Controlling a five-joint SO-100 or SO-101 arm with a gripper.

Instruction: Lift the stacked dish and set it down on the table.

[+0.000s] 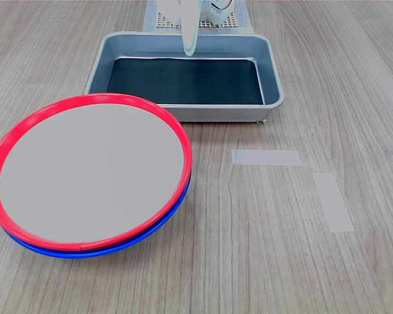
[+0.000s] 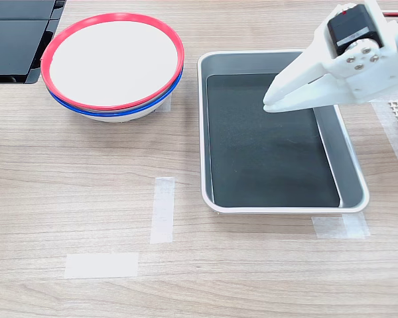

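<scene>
Counter (image 1: pixel 262 261): light grey-brown wood-grain surface filling both exterior views, bearing two pale tape strips (image 1: pixel 266 157), one lying across and one angled beside it in the first exterior view; a further strip of tape sat at the tray's near corner in the second exterior view. Dark equipment (image 2: pixel 16 40) occupied the second exterior view's upper left corner. Tray (image 2: pixel 350 162): grey metal, rectangular, with a dark flat bottom, standing on the counter well apart from the two strips. Red-rimmed plate (image 1: pixel 92 173): large, round, shallow, pale grey centre, resting on top of a blue-rimmed plate (image 1: pixel 118 245) of like size, of which only the rim edge showed beneath; the stack sat on the counter at the first exterior view's left, just beside the tray's near corner, and at the second exterior view's upper left, where a white base showed under it. White mesh pad (image 1: pixel 196 23): lay behind the tray at the first exterior view's top edge. Arm: white, with a black motor block, reaching in from the second exterior view's upper right and hanging above the tray's far end. Tool (image 2: pixel 272 103): white tapered fingers pointing toward the second exterior view's left and slightly down, pressed together at the tips, holding nothing, clear of the plates.
</scene>
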